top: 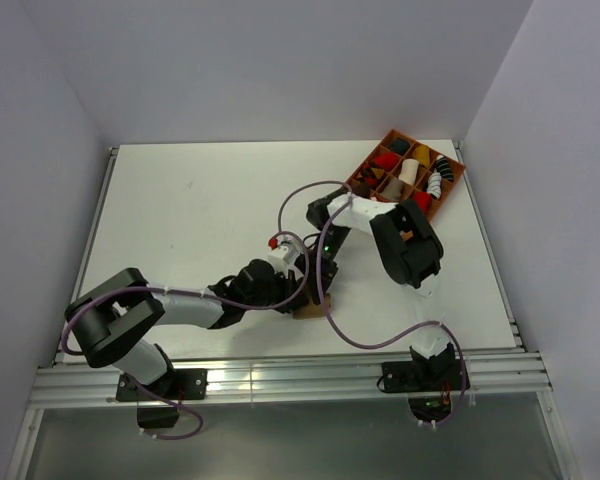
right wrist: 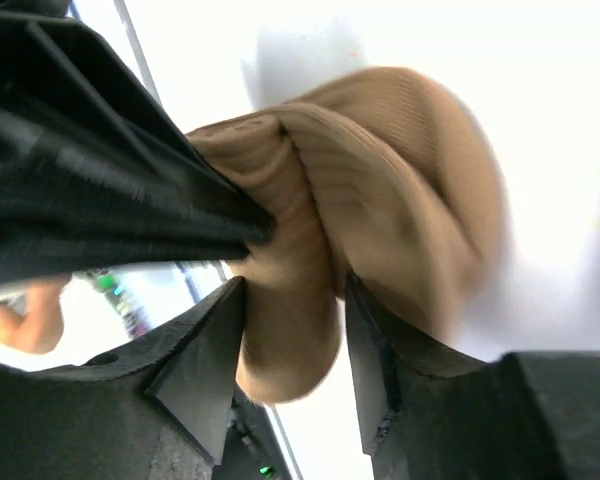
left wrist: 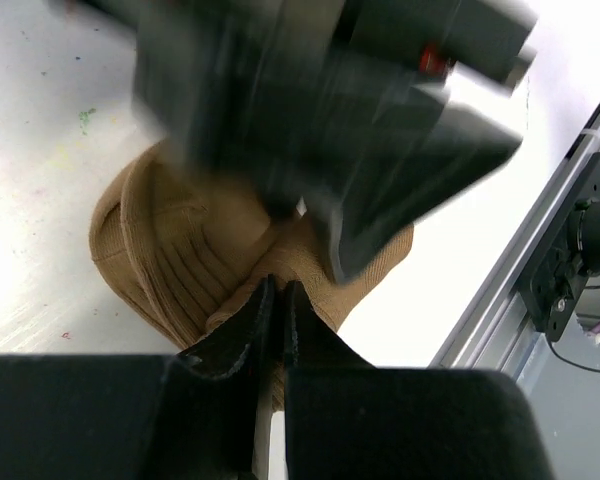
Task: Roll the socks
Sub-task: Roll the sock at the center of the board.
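Bunched tan sock (left wrist: 170, 250) is lying at the table (top: 200, 200) near edge; left gripper (left wrist: 273, 300) is pinching a fold, jaws almost shut; right gripper (right wrist: 292, 300) is straddling the bunch, half-parted, grip unclear. Soft, light, floppy: probably needing a pinch through all layers.

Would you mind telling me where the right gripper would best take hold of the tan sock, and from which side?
Grip the plump bunched lobe of the tan sock that sits between the parted fingers of the right gripper, coming from the side opposite the left gripper, which pinches a thin fold. That lobe is thick and rounded, so it should fill the jaws.
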You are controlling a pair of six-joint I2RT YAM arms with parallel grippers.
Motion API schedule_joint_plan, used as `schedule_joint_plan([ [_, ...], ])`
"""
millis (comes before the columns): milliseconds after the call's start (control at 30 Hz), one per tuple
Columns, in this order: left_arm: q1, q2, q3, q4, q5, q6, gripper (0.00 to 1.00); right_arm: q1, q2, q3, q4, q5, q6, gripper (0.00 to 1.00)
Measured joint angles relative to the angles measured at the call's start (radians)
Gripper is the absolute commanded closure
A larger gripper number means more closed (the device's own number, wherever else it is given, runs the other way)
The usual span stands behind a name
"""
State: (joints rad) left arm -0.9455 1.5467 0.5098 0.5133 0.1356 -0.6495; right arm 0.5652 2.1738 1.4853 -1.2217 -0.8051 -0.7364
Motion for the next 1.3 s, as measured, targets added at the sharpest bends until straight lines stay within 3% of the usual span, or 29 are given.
schedule_joint_plan([
  [233, 0.013, 0.01, 0.001, 0.006, 0.011, -0.025, 1.0, -0.085, -0.085, -0.035, 0.097, 0.0, -0.002, 0.47],
  [500, 0.051, 0.027, 0.001, 0.019, 0.061, -0.07, 1.0, -0.16, -0.291, -0.172, 0.21, 0.0, 0.011, 0.48],
  [800, 0.1, 0.071, 0.009, 0.046, 0.132, -0.127, 1.0, -0.228, -0.672, -0.468, 0.478, 0.084, 0.032, 0.46],
  [1067, 0.126, 0.119, 0.041, 0.047, 0.175, -0.146, 1.0, -0.058, -0.985, -0.737, 0.708, 0.214, -0.034, 0.41],
  [1300, 0.145, 0.135, 0.044, 0.051, 0.195, -0.159, 1.0, 0.177, -1.035, -0.869, 0.85, 0.372, -0.052, 0.41],
])
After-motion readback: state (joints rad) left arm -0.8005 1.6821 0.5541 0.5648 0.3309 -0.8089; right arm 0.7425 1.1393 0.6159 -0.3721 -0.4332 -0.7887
